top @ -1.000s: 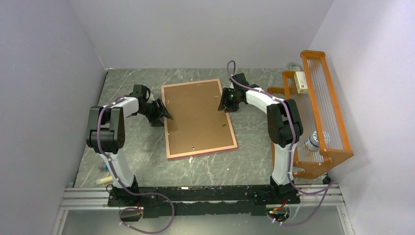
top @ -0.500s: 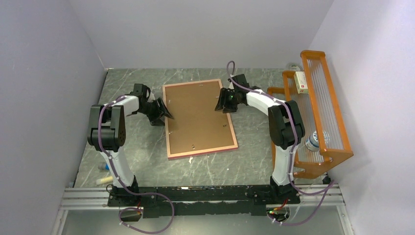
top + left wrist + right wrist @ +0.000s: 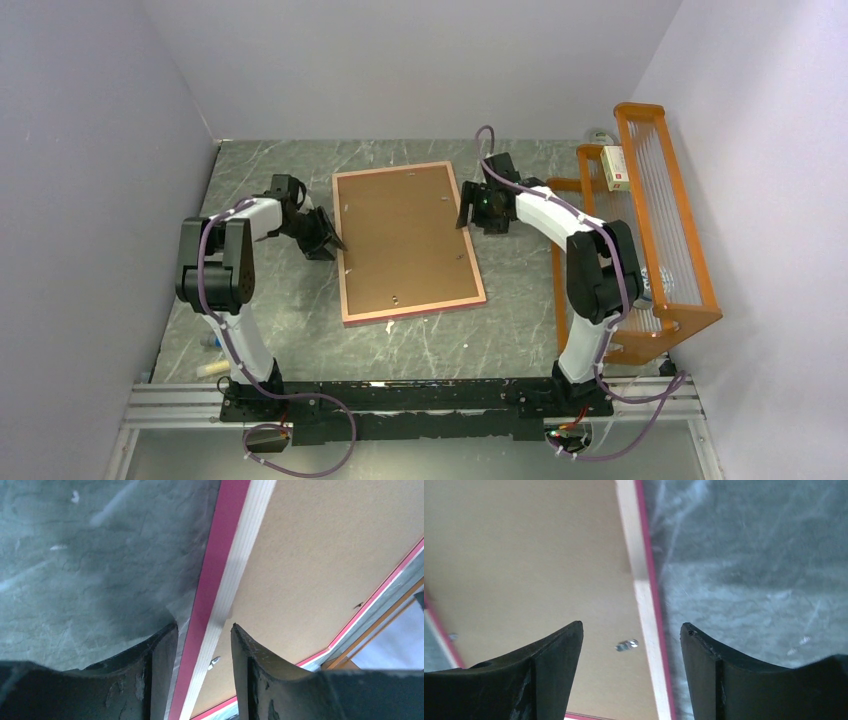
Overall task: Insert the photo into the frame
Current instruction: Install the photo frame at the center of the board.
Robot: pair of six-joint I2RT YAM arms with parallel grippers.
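The frame [image 3: 415, 311] lies face down in the middle of the table, its pink rim showing around the brown backing board [image 3: 405, 240] set in it. The photo is hidden. My left gripper [image 3: 335, 238] is at the frame's left edge. In the left wrist view its fingers [image 3: 202, 630] stand open astride the pink and pale rail [image 3: 220, 575]. My right gripper [image 3: 465, 212] hovers at the frame's right edge, open wide. In the right wrist view the pale rail [image 3: 639, 570] and a small metal clip [image 3: 626, 644] lie between and below its fingers [image 3: 631, 626].
An orange wire rack [image 3: 660, 230] stands along the right wall with a small box [image 3: 615, 167] on top and a can [image 3: 640, 288] lower down. Small bits lie near the left arm's base [image 3: 212, 368]. Grey walls close in the back and sides.
My right gripper has drawn back from over the board to the frame's right edge and opened wider. The left gripper's jaws have narrowed a little at the left rail.
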